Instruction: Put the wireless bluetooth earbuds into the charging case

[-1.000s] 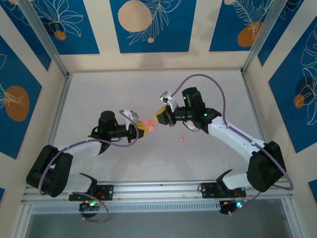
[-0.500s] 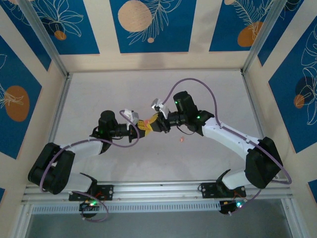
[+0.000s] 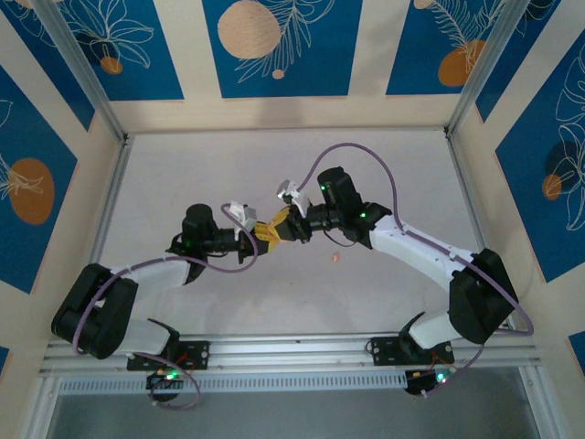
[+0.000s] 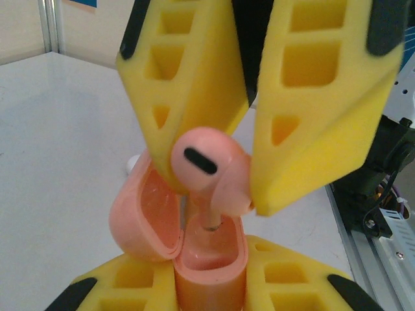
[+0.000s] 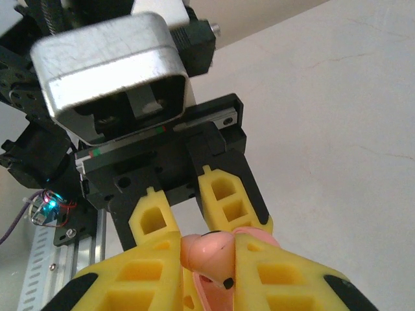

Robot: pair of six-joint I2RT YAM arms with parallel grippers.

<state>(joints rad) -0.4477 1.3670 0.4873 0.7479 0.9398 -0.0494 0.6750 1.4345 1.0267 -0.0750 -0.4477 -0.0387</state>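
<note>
The right tool pinches an earbud, its stem tip in the open case pinched by the left tool; a tilted stem may jam on the socket rim, or early release drops the earbud

Mid-desk, the case sits between the left jaws, its lid to the back. The earbud between the right jaws stands above it, stem entering the case. A second earbud lies on the desk, to the right.
</note>
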